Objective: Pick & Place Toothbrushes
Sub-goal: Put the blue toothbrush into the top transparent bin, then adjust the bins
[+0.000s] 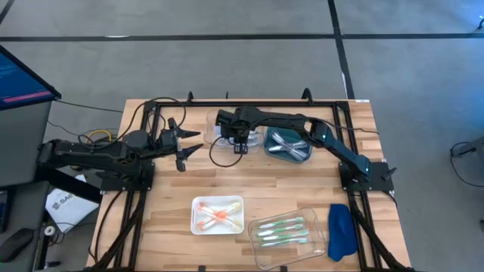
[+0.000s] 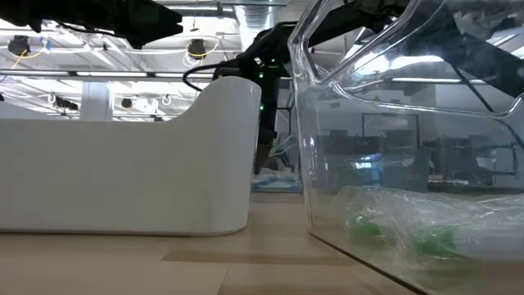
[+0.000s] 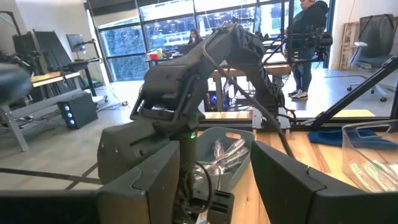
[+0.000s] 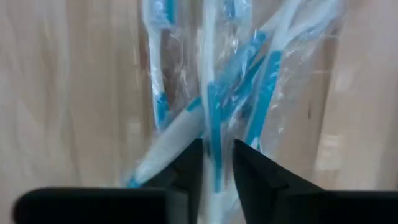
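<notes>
Now | right gripper [image 4: 216, 165] fingers slightly parted around a wrapped light-blue plastic toothbrush [image 4: 214, 118], apparently releasing it onto its pile | left gripper [image 1: 187, 141] spread wide, waiting aside

An open-plan lab or office is showing: desks [image 3: 59, 78], office chairs [image 3: 373, 37], glass walls [image 3: 161, 28], a standing person [image 3: 305, 37], ceiling lights [image 2: 196, 49].

Bare wood between white tray [image 1: 218, 215] and grey tray [image 1: 290, 146]; passage free.
</notes>
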Available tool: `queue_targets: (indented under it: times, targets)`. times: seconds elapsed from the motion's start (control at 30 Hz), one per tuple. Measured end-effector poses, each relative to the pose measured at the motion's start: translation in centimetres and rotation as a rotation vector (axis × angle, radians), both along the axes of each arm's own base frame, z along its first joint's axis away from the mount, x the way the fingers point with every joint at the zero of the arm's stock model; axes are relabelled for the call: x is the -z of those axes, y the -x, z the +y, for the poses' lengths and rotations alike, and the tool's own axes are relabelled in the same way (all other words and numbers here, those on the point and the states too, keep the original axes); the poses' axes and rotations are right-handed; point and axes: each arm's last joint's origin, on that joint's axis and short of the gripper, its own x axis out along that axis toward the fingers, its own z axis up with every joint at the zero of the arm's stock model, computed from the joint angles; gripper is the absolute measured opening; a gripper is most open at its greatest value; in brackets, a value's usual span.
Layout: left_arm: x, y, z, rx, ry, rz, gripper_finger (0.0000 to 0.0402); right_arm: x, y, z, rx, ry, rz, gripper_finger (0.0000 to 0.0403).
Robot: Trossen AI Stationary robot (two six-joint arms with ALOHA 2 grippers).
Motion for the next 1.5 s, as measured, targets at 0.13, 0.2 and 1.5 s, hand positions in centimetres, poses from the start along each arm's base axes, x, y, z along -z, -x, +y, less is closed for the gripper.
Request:
queue_targets:
  times: [0.13,0.2,1.5]
  targets:
    - [0.0,0.0,0.0,0.000,0.000,0.000,0.0191,-0.2,-0.1,0.3,0.000,0.051,0.007,0.0108]
    - [0.0,0.0,0.0,0.000,0.000,0.000,0.0191,-0.5,-0.2,0.4,0.005,0.096,0.019,0.0129]
    - [0.2,-0.2,0.0,0.001,0.011,0.010,0.0191,-26.2,14.5,13.1,-0.066,0.031,-0.372,0.0225]
